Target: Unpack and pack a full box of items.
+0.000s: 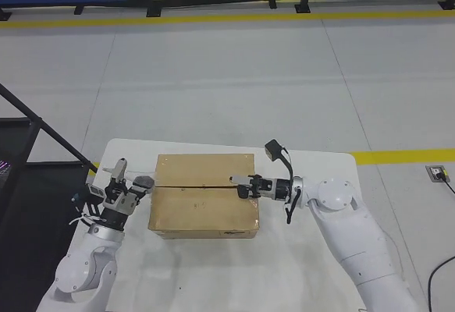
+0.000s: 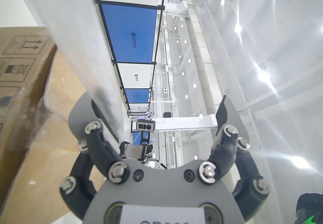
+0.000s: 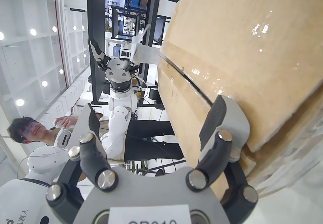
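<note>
Right pincer (image 3: 154, 109) and left pincer (image 2: 154, 109) both spread wide, one at each end of the shut box (image 1: 204, 204).
One right finger (image 3: 222, 119) lies against the box top at the right end of the centre seam. The left pincer holds nothing between its fingers, just off the box's left end, and a loose strip of clear tape (image 2: 75, 33) runs past one finger. The box sits mid-counter (image 1: 305, 249).

The right pincer (image 3: 151, 119) is seen spread wide, with one finger (image 3: 214, 119) set against the top of the cardboard box (image 3: 239, 46), just beside its taped seam. At the box's left end the left pincer (image 3: 113, 57) is seen parted, with a loose strip of tape (image 3: 145, 52) beside it.
</note>
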